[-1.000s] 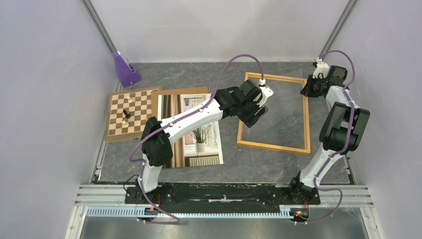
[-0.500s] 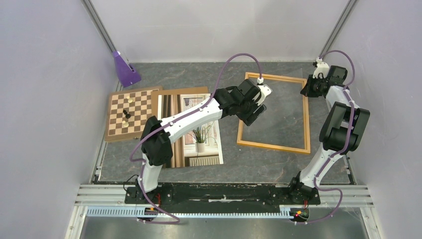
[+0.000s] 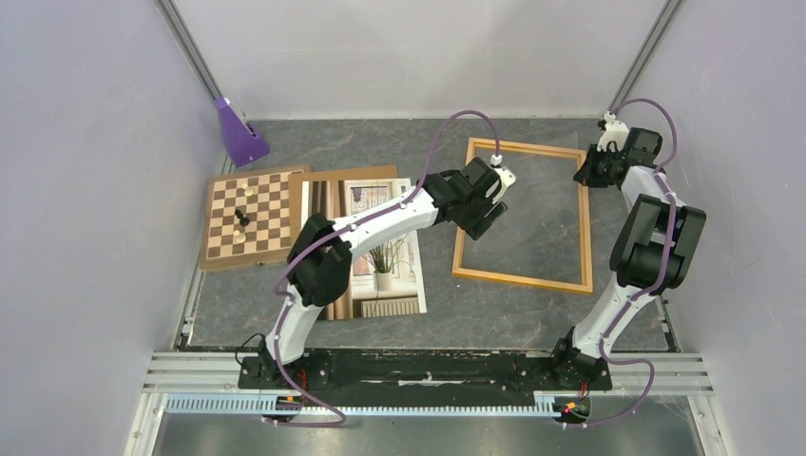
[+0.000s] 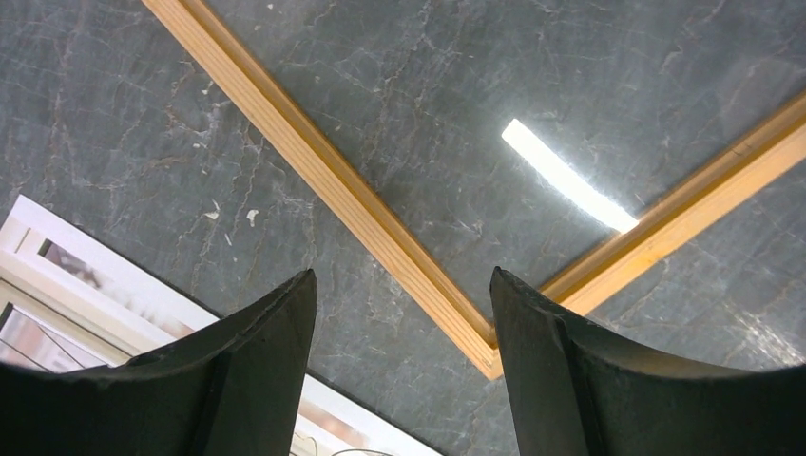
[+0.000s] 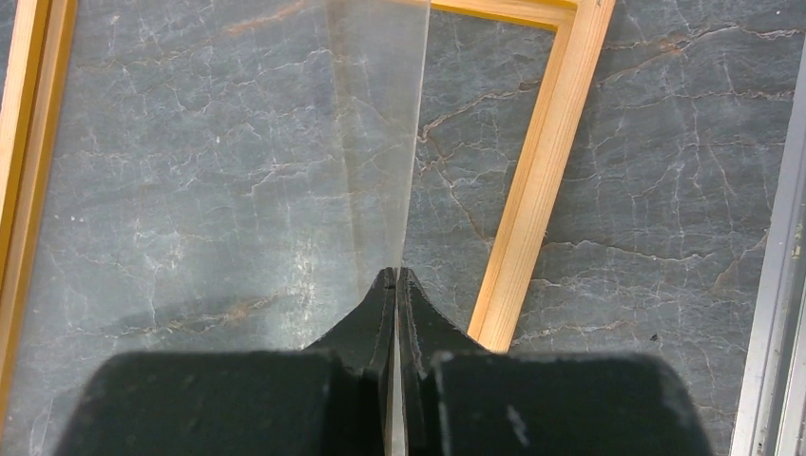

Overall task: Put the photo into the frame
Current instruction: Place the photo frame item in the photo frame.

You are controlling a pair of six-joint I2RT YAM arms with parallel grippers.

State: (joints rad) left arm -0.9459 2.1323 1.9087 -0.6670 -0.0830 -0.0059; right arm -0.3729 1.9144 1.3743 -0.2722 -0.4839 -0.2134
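Note:
The photo (image 3: 385,256) lies flat on the table left of centre, partly under my left arm; its white border (image 4: 86,275) shows low left in the left wrist view. The light orange frame (image 3: 519,281) lies to its right. My left gripper (image 3: 480,217) hangs open and empty (image 4: 401,275) above one corner of the frame (image 4: 314,166). My right gripper (image 3: 587,171) is at the frame's far right corner, shut (image 5: 396,275) on the edge of a clear pane (image 5: 238,142) that slants over the frame (image 5: 542,171).
A brown backing board (image 3: 352,174) lies under the photo's far edge. Left of it is a chessboard (image 3: 249,214) with a few pieces. A purple block (image 3: 238,133) stands at the back left. Walls close in on both sides.
My left arm's elbow has swung right and forward, and its gripper has shifted slightly along the frame's left rail. The right arm and pane have not moved.

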